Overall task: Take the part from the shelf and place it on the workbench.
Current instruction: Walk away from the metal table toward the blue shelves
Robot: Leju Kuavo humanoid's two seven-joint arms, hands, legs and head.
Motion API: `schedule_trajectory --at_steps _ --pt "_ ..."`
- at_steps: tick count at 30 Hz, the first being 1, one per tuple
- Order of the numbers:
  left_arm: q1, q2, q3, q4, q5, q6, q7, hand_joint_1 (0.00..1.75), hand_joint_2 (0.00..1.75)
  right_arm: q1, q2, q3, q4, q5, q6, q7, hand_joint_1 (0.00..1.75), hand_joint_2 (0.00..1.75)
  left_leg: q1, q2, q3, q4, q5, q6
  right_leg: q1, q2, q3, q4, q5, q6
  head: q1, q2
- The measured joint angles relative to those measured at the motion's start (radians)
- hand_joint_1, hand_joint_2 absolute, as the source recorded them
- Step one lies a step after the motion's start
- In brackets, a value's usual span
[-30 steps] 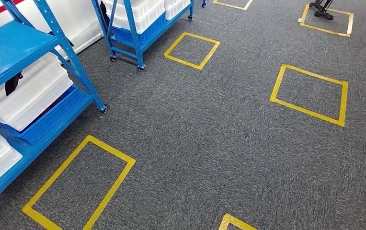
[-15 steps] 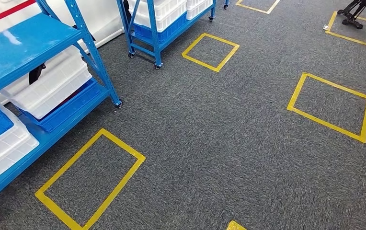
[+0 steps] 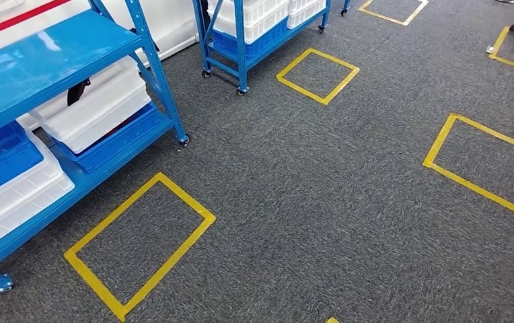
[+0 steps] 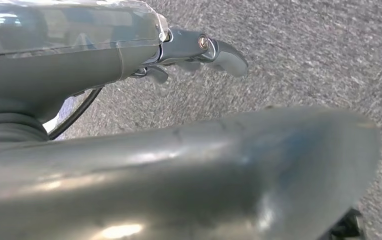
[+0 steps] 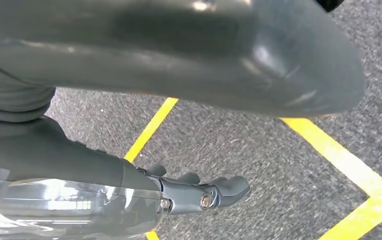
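— Since a second ago my whole head view has swung: the camera turned, so the blue shelf rack (image 3: 59, 101) fills more of the left side, and the far yellow squares have slid toward the right edge. Nothing on the carpet itself moved.

— Where's the part?

— Can't pick it out. On the near rack I see white bins (image 3: 96, 108) on the lower shelf, one sitting on a blue tray (image 3: 116, 141), and a blue crate (image 3: 2, 155) resting on another white bin closer to me. Something dark pokes out behind the white bin, too small to name. A second blue rack (image 3: 247, 33) with white bins stands farther back.

— And the hands?

— Both hang over grey carpet (image 3: 321, 202). My left hand (image 4: 194, 50) holds nothing; its fingers (image 4: 229, 57) are loosely curled, apart from anything. My right hand (image 5: 199, 192) is likewise bare, fingers (image 5: 231, 187) slightly bent, above a yellow tape line (image 5: 151, 127). No bin or shelf lies near either set of fingers.

— Floor markings?

— A yellow tape rectangle (image 3: 140, 245) just beside the near rack's foot, others well apart beyond it.
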State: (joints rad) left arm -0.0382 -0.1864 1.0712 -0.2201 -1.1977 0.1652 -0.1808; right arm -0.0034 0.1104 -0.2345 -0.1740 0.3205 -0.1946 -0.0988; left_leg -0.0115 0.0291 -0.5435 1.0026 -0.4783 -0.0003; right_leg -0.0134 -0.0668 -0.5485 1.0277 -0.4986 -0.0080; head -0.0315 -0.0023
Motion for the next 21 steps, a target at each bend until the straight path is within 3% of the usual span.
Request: schedule_trajectory --at_steps 1,3,5,7,9,11,12,14,16,18,19,21 --pt "0.001 0.000 0.001 0.000 0.002 -0.001 -0.003 0.00 0.00 -0.001 0.001 0.000 0.000 0.001 0.000 0.000 0.00 0.00 0.002 -0.007 0.004 -0.006 0.004 0.006 -0.002 -0.001 0.003 -0.001 -0.002 0.007 0.000 0.000" --pt "0.001 0.000 0.003 0.000 0.008 -0.003 -0.011 0.00 0.00 -0.002 0.001 0.000 0.000 0.002 0.000 0.001 0.00 0.00 0.007 -0.019 0.014 -0.021 0.014 0.020 -0.003 0.018 -0.004 0.027 -0.026 0.016 0.001 0.000" --pt "-0.001 0.000 0.008 0.000 0.016 -0.007 -0.021 0.00 0.00 -0.001 0.001 0.000 0.000 0.003 0.000 0.001 0.00 0.00 0.009 -0.030 0.018 -0.028 0.020 0.028 -0.003 0.049 -0.054 0.133 -0.087 0.019 0.004 0.000" --pt "-0.002 0.000 0.014 0.000 0.024 -0.013 -0.029 0.00 0.00 0.001 0.001 0.000 0.000 0.003 0.000 0.001 0.00 0.00 0.007 -0.044 0.016 -0.027 0.020 0.030 -0.004 0.061 -0.116 0.252 -0.131 0.021 0.004 0.000" --pt "-0.002 0.000 0.019 0.000 0.032 -0.016 -0.034 0.00 0.00 0.002 0.001 0.000 0.000 0.004 0.000 0.001 0.00 0.00 0.006 -0.060 0.017 -0.023 0.018 0.030 -0.005 0.063 -0.128 0.260 -0.104 0.022 0.004 0.000" --pt "-0.002 0.000 0.023 0.000 0.037 -0.021 -0.040 0.00 0.00 0.003 0.001 0.000 0.000 0.006 0.000 0.002 0.00 0.00 0.007 -0.078 0.018 -0.014 0.010 0.024 -0.008 0.075 -0.077 0.140 -0.028 0.021 0.005 0.000" --pt "-0.002 0.000 0.025 0.000 0.039 -0.025 -0.044 0.00 0.00 0.003 0.001 0.000 0.000 0.006 0.000 0.002 0.00 0.00 0.006 -0.085 0.014 -0.005 0.005 0.019 -0.009 0.088 -0.053 0.081 -0.004 0.020 0.005 0.000" --pt "-0.004 0.000 0.031 0.000 0.043 -0.035 -0.050 0.00 0.00 0.003 0.001 0.000 0.000 0.008 0.000 0.001 0.00 0.00 0.006 -0.097 0.005 0.006 -0.002 0.007 -0.009 0.106 -0.030 0.021 0.012 0.012 0.004 0.000" --pt "-0.003 0.000 0.037 0.000 0.045 -0.044 -0.051 0.00 0.87 0.001 0.001 0.000 0.000 0.010 0.000 0.001 0.00 0.00 0.007 -0.107 0.001 0.007 -0.004 -0.004 -0.008 0.099 -0.028 0.017 0.011 0.000 0.004 0.000" --pt "-0.003 0.000 0.041 0.000 0.047 -0.048 -0.046 0.00 1.75 0.001 0.000 0.000 0.000 0.011 0.002 0.000 0.00 0.00 0.007 -0.093 -0.005 0.025 -0.019 -0.015 -0.008 0.085 -0.022 0.009 0.012 -0.012 0.003 0.000" --pt "-0.004 0.000 0.044 0.000 0.050 -0.052 -0.043 0.00 1.75 0.001 0.000 0.000 0.000 0.012 0.004 0.000 0.00 0.00 0.008 -0.078 -0.022 0.063 -0.041 -0.019 -0.009 0.076 -0.020 0.005 0.013 -0.017 0.002 0.000" --pt "-0.005 0.000 0.051 0.000 0.060 -0.060 -0.037 0.00 1.75 0.003 0.000 0.000 0.000 0.015 0.009 0.000 0.00 0.00 0.012 -0.050 -0.086 0.191 -0.104 -0.028 -0.006 0.059 -0.018 0.004 0.011 -0.024 0.000 0.000"
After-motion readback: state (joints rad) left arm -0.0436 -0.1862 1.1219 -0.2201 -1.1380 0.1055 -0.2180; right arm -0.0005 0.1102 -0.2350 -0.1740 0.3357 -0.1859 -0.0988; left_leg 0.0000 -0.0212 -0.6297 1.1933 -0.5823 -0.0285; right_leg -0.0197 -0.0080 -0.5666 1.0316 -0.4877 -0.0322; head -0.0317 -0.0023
